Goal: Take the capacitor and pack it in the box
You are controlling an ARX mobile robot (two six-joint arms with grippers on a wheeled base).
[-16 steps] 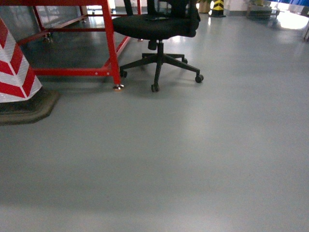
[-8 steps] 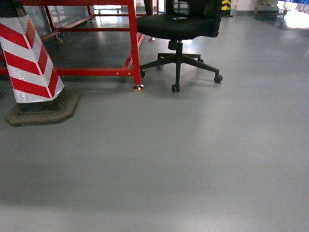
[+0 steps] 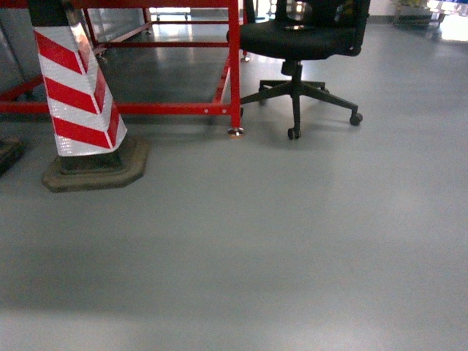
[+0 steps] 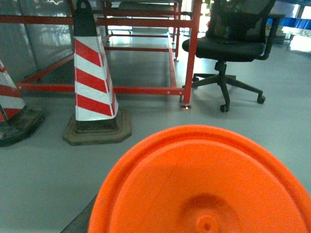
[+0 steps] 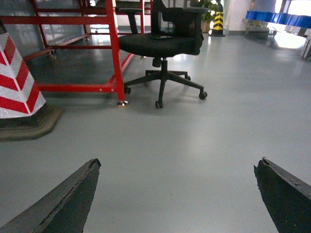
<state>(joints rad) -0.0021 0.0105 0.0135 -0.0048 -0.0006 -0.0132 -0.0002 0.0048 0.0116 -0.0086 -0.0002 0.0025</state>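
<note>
One striped cone (image 3: 79,95), a red frame (image 3: 235,66) and a black office chair (image 3: 303,40) are seen from the head. At the left wrist, the capacitor (image 4: 204,184) fills the foreground (grip can't be told). At the right wrist, the right gripper (image 5: 177,194) is spread wide, nothing held.

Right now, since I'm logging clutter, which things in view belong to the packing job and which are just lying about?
Job: capacitor, filling the left wrist view; right gripper, open and empty. The box is not in view.
Lying about: striped cone; office chair; red frame.
</note>
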